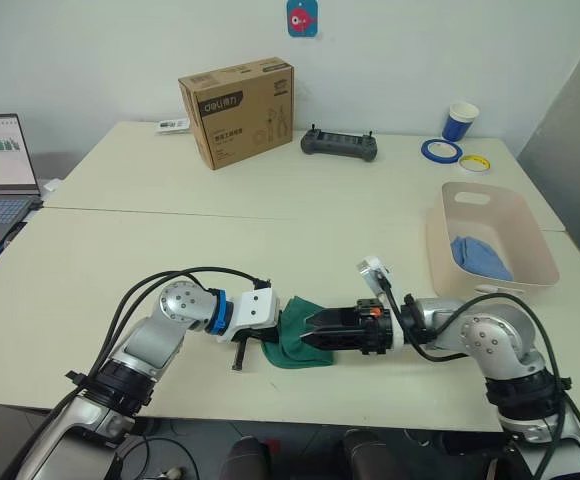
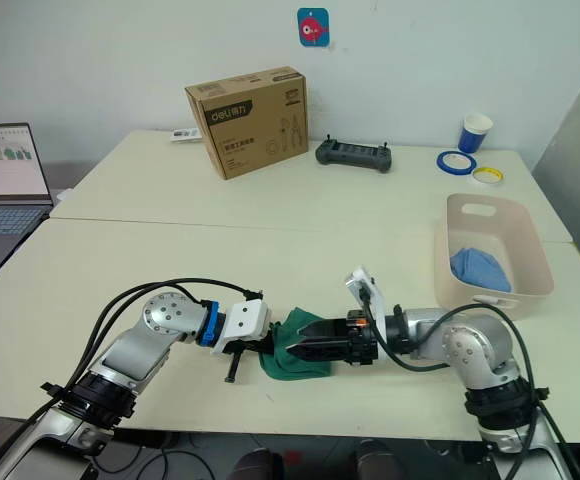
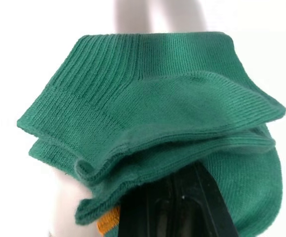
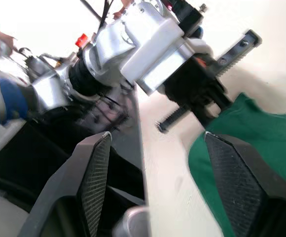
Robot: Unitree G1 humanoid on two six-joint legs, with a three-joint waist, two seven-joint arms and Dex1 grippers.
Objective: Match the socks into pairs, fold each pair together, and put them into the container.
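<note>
Head pair: high, facing forward and down; both share the cream table (image 1: 270,240).
Left wrist: pressed close over the bunched dark green knit socks (image 3: 153,123).
Right wrist: close, facing past its spread black fingers (image 4: 93,173), green cloth beside one.

From my remote seat I can read only one mark: the brand "deli" on a brown cardboard box (image 1: 238,108), far across the table from my grippers. Smaller print beside it, a blue wall sticker (image 1: 302,17) and the laptop screen (image 1: 0,148) stay unreadable.
</note>
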